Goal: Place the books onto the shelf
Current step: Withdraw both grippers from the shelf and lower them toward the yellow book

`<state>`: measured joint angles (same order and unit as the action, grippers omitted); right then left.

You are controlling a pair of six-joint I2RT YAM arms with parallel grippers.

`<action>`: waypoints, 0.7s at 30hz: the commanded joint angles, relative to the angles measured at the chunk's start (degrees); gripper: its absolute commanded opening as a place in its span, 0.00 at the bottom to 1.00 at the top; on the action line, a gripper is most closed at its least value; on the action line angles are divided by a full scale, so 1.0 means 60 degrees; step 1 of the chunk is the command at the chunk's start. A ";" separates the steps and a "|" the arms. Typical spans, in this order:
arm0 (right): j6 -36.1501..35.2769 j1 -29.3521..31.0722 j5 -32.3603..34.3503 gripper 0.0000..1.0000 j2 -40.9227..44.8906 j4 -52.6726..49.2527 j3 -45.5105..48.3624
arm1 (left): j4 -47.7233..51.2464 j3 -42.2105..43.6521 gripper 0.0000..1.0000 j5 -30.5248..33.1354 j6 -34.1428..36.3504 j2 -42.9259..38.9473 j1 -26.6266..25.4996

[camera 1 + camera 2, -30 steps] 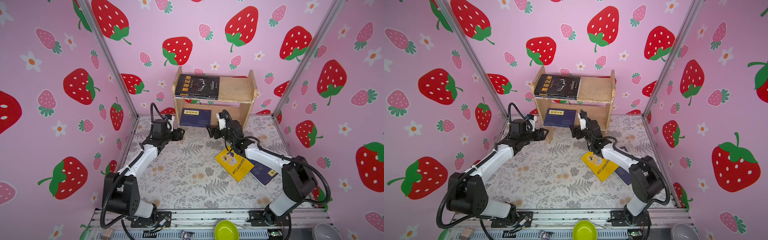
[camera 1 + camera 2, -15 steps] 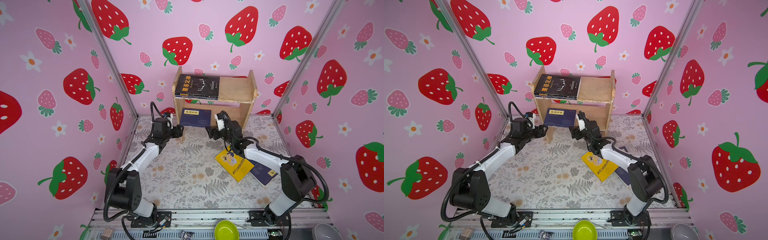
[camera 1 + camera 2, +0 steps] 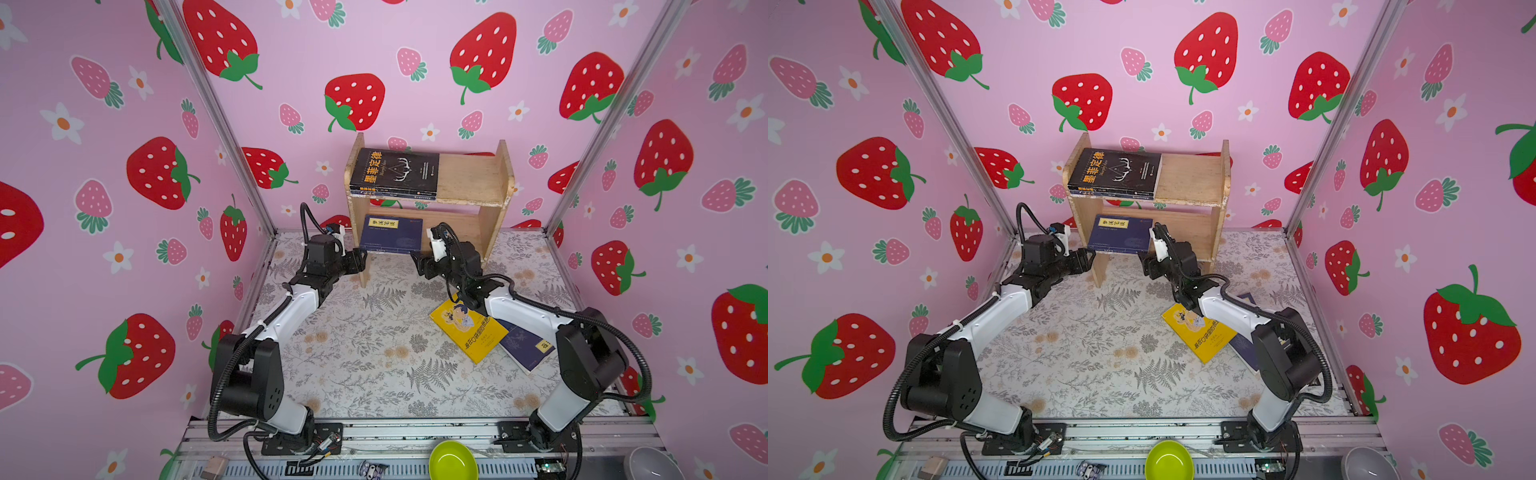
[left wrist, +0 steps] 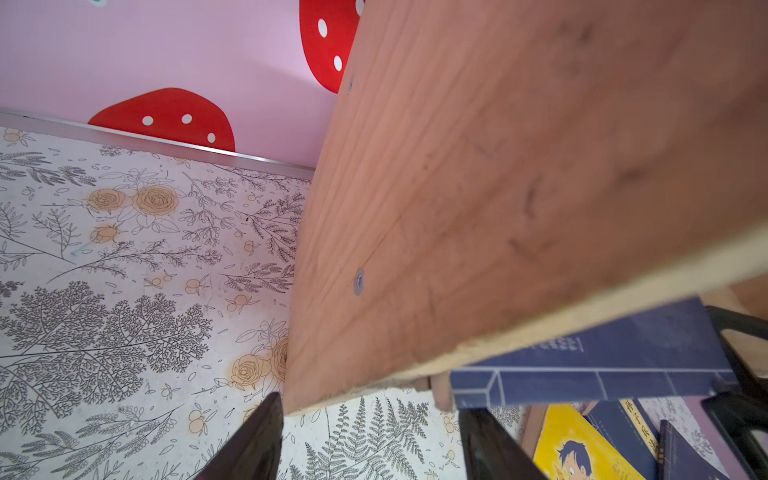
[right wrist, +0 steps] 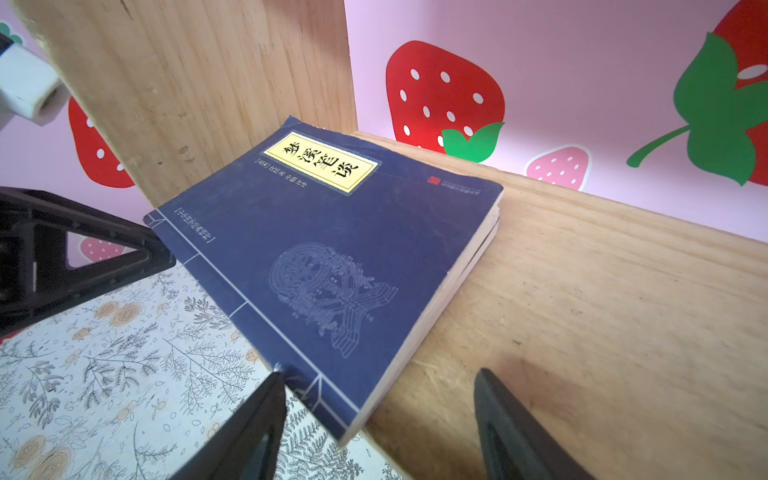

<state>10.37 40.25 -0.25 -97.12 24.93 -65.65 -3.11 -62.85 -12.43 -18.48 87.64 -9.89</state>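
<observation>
Navy book point(image 5: 332, 257): on lower shelf point(image 5: 582, 311) tier, near corner overhanging between spread right pincer point(image 5: 376, 374) tips; best pushed squarely inward. Left pincer point(image 4: 368, 403): spread, shelf panel just ahead; steady it.

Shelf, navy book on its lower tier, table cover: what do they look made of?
Shelf: bare unfinished softwood, perhaps pine; grain, knots, rough chipped edges, no sheen.
Navy book: paperback, matte card cover over paper pages; page block shows at its edge.
Table cover: flat sheet with printed floral pattern, vinyl or paper; cannot tell which.
</observation>
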 commanded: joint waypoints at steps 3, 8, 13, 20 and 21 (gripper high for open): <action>0.0059 0.0054 -0.0017 0.69 -0.0497 -0.0507 -0.0074 | -0.0345 -0.0518 0.66 0.0150 -0.0095 0.0119 0.0052; 0.0029 0.0094 -0.0093 0.73 -0.0451 -0.0536 -0.0053 | -0.0284 -0.0452 0.66 0.0214 -0.0133 0.0020 0.0078; 0.0098 0.0155 -0.0048 0.80 0.0228 -0.0814 0.0270 | -0.0082 -0.0071 0.67 0.0207 -0.0215 -0.0616 0.0078; 0.0784 0.0163 0.1250 0.86 0.2553 -0.2399 0.1421 | 0.0520 0.1176 0.76 -0.0821 -0.0851 -0.2731 0.0012; 0.1015 0.0162 0.1480 0.87 0.2974 -0.2689 0.1686 | 0.0626 0.1377 0.79 -0.1095 -0.1041 -0.3027 -0.0035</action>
<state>13.28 41.15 3.73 -84.73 15.62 -57.80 -1.37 -56.75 -14.63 -21.91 72.95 -9.78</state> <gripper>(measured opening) 0.868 0.772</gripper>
